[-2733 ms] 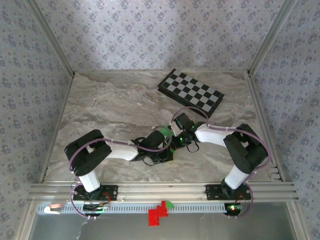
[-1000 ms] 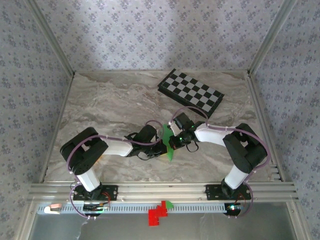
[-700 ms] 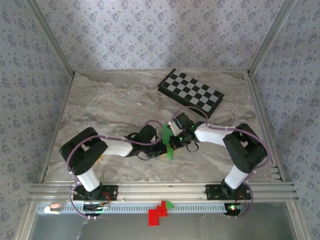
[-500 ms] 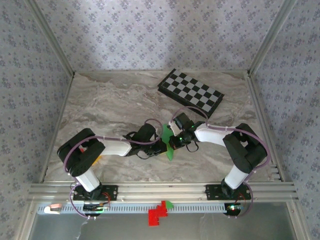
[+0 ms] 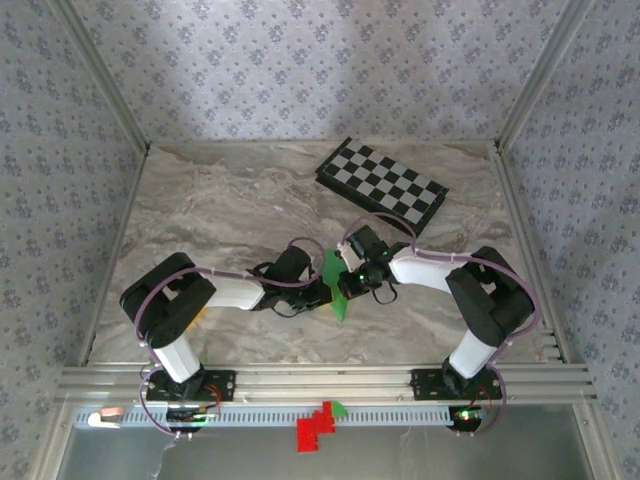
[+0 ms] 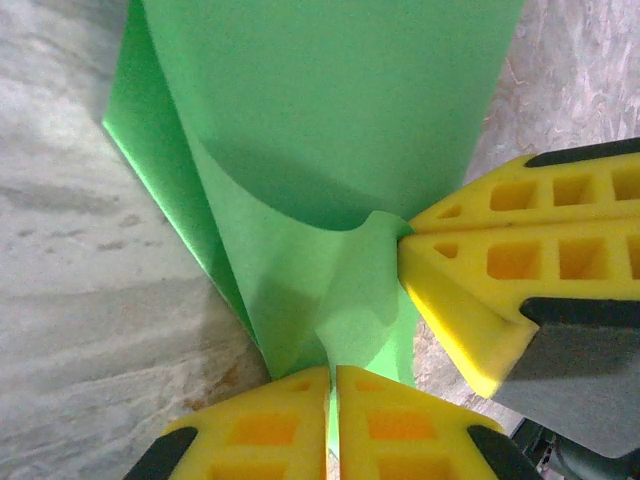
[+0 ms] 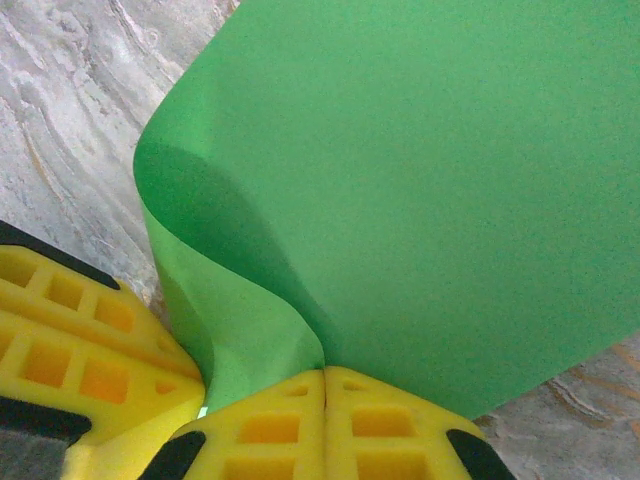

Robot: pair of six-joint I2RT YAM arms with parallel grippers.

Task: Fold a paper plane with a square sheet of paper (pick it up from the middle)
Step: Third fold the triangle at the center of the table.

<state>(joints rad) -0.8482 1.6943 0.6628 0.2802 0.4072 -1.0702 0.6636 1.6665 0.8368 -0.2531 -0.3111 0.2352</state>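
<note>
We saw the left gripper [image 6: 331, 395] slightly open and the right gripper [image 7: 324, 395] pinched shut on the curling green paper [image 5: 333, 282] over the table [image 5: 220, 210]; light, floppy and easily creased, it seemed best held near its edges.

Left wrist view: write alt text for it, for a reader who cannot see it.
A curled sheet of green paper lies between the left pincer's yellow fingers, slightly open, at the bottom edge. The right pincer, also yellow, reaches in from the right and grips the same sheet at a crease, above a grey marble table.
</note>
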